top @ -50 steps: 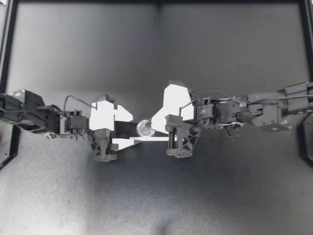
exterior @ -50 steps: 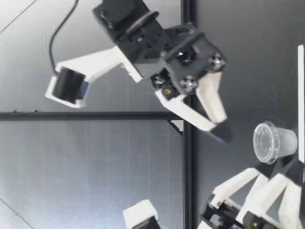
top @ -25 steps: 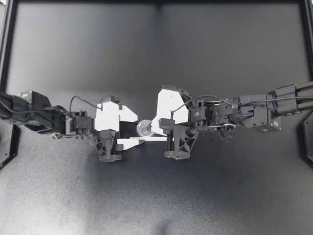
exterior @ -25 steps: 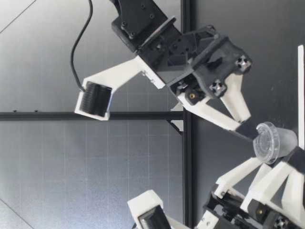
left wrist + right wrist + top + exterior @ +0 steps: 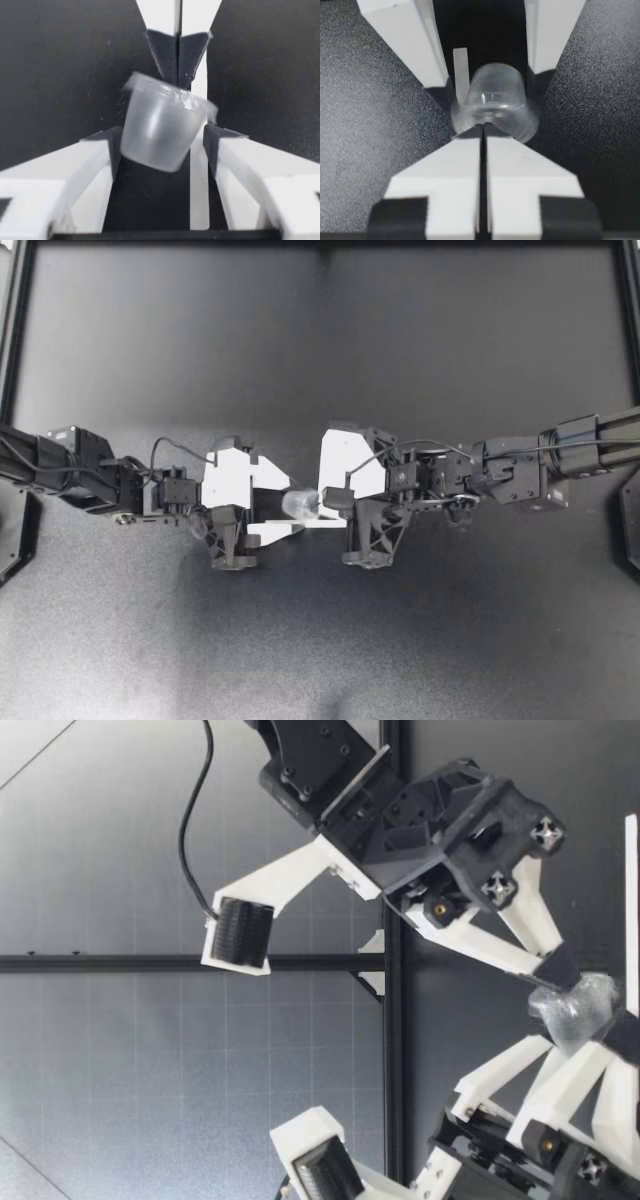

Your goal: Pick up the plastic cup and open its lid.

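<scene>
A small clear plastic cup (image 5: 298, 504) with its lid on leans over on the black table, between the wide-apart fingers of my left gripper (image 5: 280, 508), which is open. My right gripper (image 5: 323, 506) is shut, and its joined tips press against the lid's rim. In the left wrist view the cup (image 5: 161, 129) tilts toward one pad (image 5: 113, 146), with the right gripper's dark tips (image 5: 178, 52) behind it. The right wrist view has the cup (image 5: 495, 95) just ahead of the closed tips (image 5: 483, 131). At table height the cup (image 5: 580, 1008) is blurred under the right gripper (image 5: 558, 974).
The table is a dark mat (image 5: 320, 640) inside a black frame (image 5: 12, 340). Both arms meet at its middle, wrists almost level with each other. Nothing else lies on the mat but a white strip.
My right gripper came down and toward the cup until its tips reached the lid. The cup went from upright to tilted. My left gripper slid slightly further around it.
</scene>
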